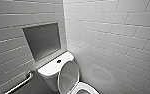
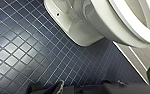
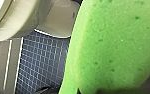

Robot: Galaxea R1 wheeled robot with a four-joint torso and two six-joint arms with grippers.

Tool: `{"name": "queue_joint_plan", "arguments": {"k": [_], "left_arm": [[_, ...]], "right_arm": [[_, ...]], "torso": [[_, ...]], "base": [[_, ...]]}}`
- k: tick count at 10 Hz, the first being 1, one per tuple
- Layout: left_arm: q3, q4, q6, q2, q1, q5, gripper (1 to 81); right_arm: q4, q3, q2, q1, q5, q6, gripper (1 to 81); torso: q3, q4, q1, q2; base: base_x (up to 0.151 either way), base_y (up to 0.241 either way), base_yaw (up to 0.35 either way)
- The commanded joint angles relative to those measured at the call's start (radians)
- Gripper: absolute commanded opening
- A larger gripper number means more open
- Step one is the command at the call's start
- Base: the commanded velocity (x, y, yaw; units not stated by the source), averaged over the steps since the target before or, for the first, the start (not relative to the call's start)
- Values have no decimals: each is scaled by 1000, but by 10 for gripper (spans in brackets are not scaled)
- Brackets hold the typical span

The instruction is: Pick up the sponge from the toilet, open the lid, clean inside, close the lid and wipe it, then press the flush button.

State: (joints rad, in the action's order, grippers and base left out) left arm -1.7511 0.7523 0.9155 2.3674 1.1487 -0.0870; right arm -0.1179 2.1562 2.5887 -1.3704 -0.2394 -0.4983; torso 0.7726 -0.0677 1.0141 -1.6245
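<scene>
Nearest, pinched in the right gripper [image 3: 141, 90]: the sponge [image 3: 116, 42], bright green and pitted, up off the floor [image 2: 21, 50] near the bowl [image 2: 108, 25]. Of the left gripper [image 2: 83, 89], just dark shapes low over the floor; cannot tell whether spread or pressed together. Below both, dark blue floor in small square tiles. Next, the toilet [image 1: 50, 79], white and glossy, footed on those tiles, with pale wall tiles [image 1: 116, 50] just to its right. On it the lid [image 1: 68, 76], raised upright against the tank [image 1: 49, 68], greyish underside facing near, bowl open beneath. On the tank top, a round dark flush button [image 1: 58, 61]. Left of the tank, a metal grab bar [image 1: 19, 84] slanting along the wall. Farthest, a flat grey panel on the white-tiled wall above the tank.
</scene>
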Motion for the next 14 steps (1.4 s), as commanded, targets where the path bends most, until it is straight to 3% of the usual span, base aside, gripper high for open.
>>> {"name": "queue_joint_plan", "arguments": {"k": [1, 7, 11, 14], "left_arm": [[-39, 71, -47, 46, 1, -152, 811], [-241, 73, -153, 210, 96, -157, 811], [-321, 71, -172, 293, 117, -155, 811], [-399, 70, -172, 360, 130, -155, 811]], "right_arm": [[-42, -13, -26, 49, 34, 3, 10], [-101, -48, -51, 36, 32, 3, 10], [-137, -459, -308, 124, 29, 0, 10], [-134, -613, -436, 213, 29, -2, 10]], "torso": [[0, 0, 0, 0], [0, 0, 0, 0], [-1, 0, 0, 0], [-1, 0, 0, -1]], "base": [[0, 0, 0], [0, 0, 0], [0, 0, 0], [0, 0, 0]]}}
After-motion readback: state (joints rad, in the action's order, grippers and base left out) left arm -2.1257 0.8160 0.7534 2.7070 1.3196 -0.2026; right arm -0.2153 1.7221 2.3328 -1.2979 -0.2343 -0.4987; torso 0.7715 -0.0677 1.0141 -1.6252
